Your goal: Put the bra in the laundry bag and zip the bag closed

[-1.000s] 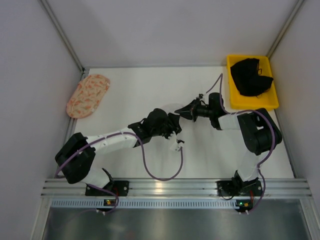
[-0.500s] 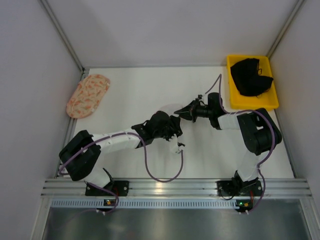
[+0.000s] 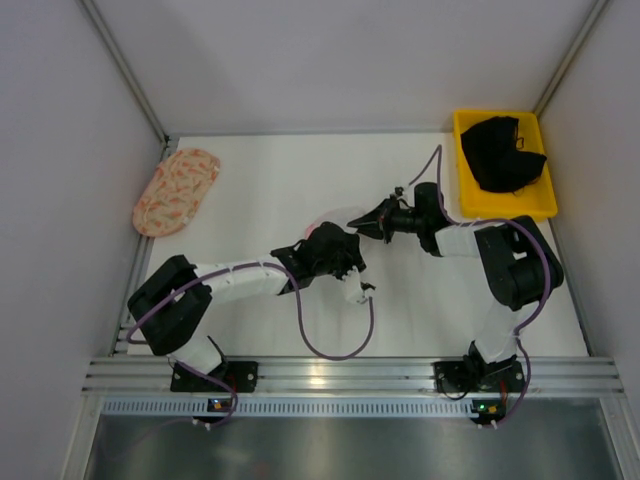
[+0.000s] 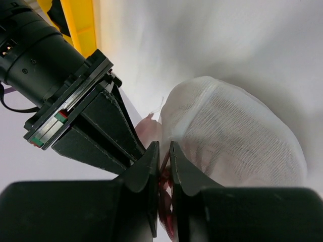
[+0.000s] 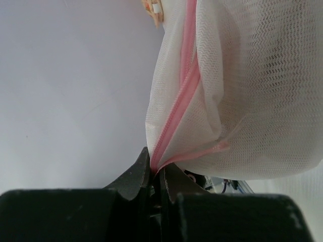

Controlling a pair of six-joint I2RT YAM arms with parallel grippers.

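The laundry bag (image 4: 237, 136) is a white mesh pouch with a pink zip (image 5: 184, 96), held up between both grippers at the table's middle (image 3: 338, 215). My left gripper (image 4: 162, 169) is shut on a pink part of the zip rim, next to the right gripper's black fingers (image 4: 108, 133). My right gripper (image 5: 157, 171) is shut on the end of the pink zip rim, with the mesh (image 5: 252, 101) bulging above it. In the top view the two grippers (image 3: 347, 240) (image 3: 366, 222) meet tip to tip at the bag. The bra shows only as a pale pink patch (image 4: 147, 130) at the bag's edge.
A yellow bin (image 3: 500, 207) holding a black garment (image 3: 505, 150) stands at the back right, close behind the right arm. A peach patterned oval fabric piece (image 3: 176, 190) lies at the far left by the wall. A purple cable (image 3: 330, 352) loops over the table's near part.
My left gripper has edged toward the bag and closed its jaws on the pink zip rim. The left arm's elbow has shifted right. The right gripper has kept its grip and place.
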